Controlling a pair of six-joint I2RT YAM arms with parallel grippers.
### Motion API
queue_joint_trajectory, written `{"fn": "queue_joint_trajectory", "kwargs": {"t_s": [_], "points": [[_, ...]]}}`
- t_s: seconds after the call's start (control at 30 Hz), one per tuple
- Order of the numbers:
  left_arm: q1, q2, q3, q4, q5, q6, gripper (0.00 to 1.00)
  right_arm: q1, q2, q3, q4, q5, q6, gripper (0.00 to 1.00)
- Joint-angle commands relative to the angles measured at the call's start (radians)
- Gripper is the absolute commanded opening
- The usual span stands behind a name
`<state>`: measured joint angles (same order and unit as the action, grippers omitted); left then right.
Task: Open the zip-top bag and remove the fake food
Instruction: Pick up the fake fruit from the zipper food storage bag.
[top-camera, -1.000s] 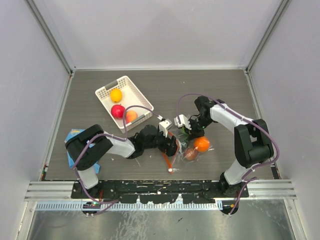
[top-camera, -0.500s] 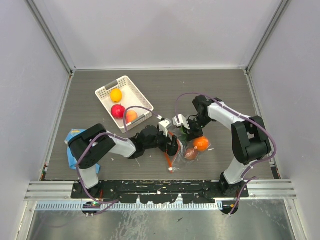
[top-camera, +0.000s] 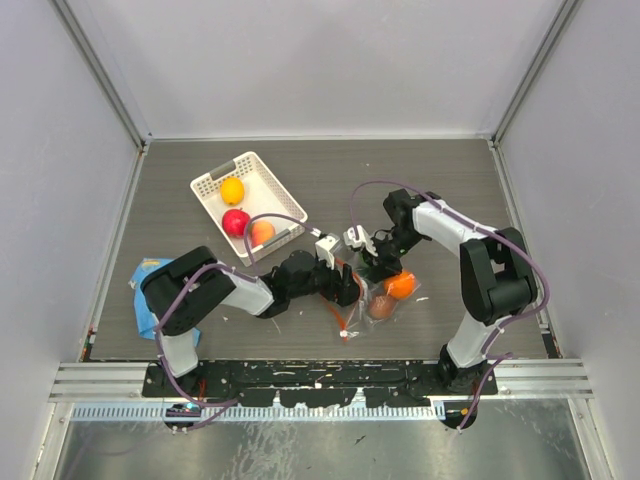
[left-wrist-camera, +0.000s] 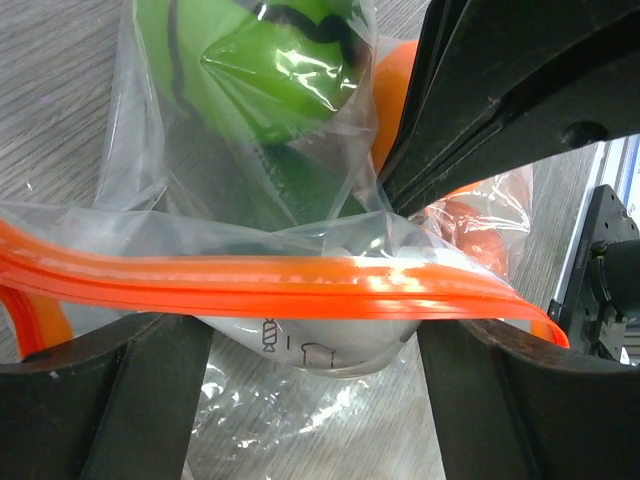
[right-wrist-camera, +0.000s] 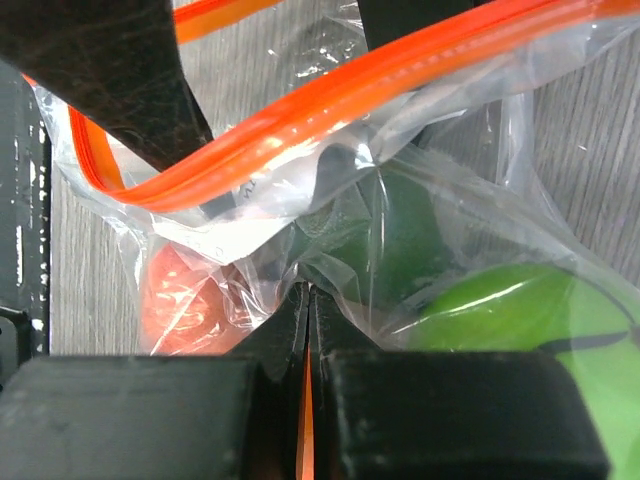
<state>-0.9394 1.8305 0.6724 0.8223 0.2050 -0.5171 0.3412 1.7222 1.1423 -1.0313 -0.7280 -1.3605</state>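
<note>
Right pincer (top-camera: 375, 262) shifted left, pinching zip-top bag (top-camera: 362, 305), basket (top-camera: 205, 185) beyond

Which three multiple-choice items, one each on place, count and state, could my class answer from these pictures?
1. Where is the white basket?
A. farther back and to the left of the zip-top bag
B. on top of the bag
C. inside the bag

2. How many toy fruits lie in the basket?
A. one
B. three
C. six

3. What is the right gripper doing?
A. hanging open over the basket
B. gripping a fruit in the basket
C. shut on the zip-top bag

Answers:
1 A, the top view shows the basket up and left of the bag.
2 B, one yellow, one red and one peach fruit show.
3 C, its wrist view shows it pinched on the plastic.
</note>
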Motion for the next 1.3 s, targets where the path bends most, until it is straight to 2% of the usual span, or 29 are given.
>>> {"fn": "queue_joint_trajectory", "kwargs": {"t_s": [0.0, 0.33, 0.67, 0.83, 1.27], "points": [[-0.012, 0.023, 0.042, 0.124, -0.001, -0.009, 0.77, 0.059, 0.02, 0.034, -0.045, -0.133, -0.042, 0.05], [-0.012, 0.045, 0.052, 0.123, -0.003, -0.017, 0.58, 0.058, 0.063, 0.05, -0.038, -0.135, -0.003, 0.05], [-0.009, -0.002, 0.024, 0.087, -0.013, 0.024, 0.16, 0.043, 0.042, 0.048, -0.022, -0.1, 0.012, 0.05], [-0.008, -0.042, -0.004, 0.064, -0.014, 0.046, 0.11, 0.027, 0.01, 0.022, 0.043, -0.041, 0.05, 0.05], [-0.007, -0.134, -0.061, 0.004, -0.009, 0.084, 0.11, 0.028, 0.012, 0.0, 0.128, 0.086, 0.131, 0.05]]}}
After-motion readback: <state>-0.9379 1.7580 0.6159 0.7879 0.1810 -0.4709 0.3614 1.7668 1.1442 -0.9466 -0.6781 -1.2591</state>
